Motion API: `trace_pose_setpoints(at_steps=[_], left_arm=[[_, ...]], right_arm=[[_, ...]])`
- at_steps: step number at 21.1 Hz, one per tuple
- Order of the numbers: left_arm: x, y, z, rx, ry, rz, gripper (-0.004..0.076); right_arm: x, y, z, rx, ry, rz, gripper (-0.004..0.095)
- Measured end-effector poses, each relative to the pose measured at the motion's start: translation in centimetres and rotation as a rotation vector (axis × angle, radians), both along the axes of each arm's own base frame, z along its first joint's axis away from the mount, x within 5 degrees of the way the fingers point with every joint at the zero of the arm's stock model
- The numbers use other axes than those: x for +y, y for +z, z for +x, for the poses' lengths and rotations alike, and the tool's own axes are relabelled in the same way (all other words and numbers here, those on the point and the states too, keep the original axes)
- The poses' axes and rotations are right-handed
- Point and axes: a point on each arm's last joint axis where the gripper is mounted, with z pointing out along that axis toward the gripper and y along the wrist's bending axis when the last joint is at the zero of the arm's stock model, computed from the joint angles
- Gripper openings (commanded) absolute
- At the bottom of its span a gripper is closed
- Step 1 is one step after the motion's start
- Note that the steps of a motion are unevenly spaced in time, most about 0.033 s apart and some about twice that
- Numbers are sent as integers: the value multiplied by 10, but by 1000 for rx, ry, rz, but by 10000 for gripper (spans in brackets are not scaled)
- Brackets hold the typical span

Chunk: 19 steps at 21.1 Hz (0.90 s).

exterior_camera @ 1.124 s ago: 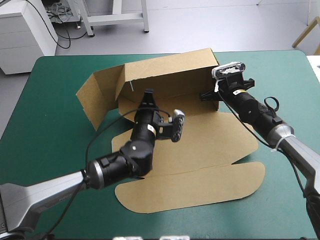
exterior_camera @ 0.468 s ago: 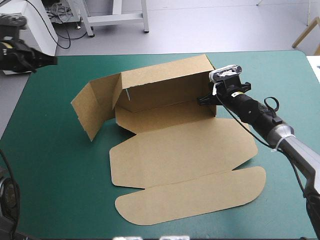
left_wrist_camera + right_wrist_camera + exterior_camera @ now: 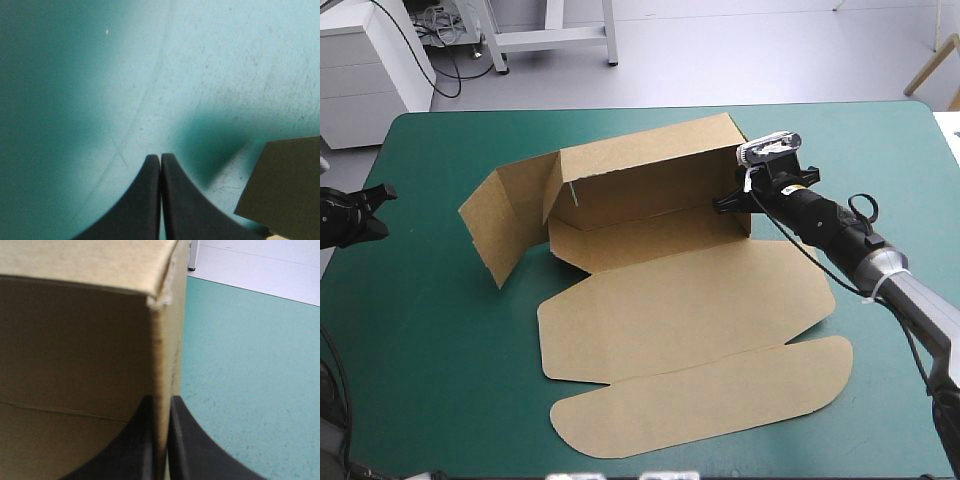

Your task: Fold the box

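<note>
So the box is maybe a third done, I'd say. It sits mid-worktop, a bit toward the far edge. The long back wall is up, and the left end flap stands splayed out toward the left edge, not tucked in. The front panel and the rounded lid flap lie flat, reaching toward the near edge, so all the tucking is left to do.

The right tool is pinched on the upright board at the box's right end, with the sheet between its fingers. The left tool has its fingers pressed together on nothing, over the bare teal-green worktop by the left edge.

There's loads of open room on the left and near-left. The right side is tighter, since that arm lies across it.
</note>
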Motion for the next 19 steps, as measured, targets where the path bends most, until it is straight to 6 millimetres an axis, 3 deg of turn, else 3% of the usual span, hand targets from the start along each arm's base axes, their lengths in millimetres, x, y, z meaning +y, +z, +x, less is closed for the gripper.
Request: trace_pose_setpoints(at_steps=[6, 8, 11, 14, 19], left_arm=[[7, -28, -12, 27, 53, -98, -10], [7, -29, -12, 25, 54, -98, -10], [8, -29, -11, 16, 59, -93, -10], [8, -28, -11, 6, 64, -87, -10], [8, -26, -11, -5, 71, -90, -10]], right_arm=[[2, 3, 0, 34, 33, 11, -10], [-1, 18, 3, 66, 50, 48, -8], [-18, 56, 10, 139, 13, 88, -8], [-27, 86, 5, 248, -60, 57, -8], [-28, 88, -8, 435, -82, 55, -8]])
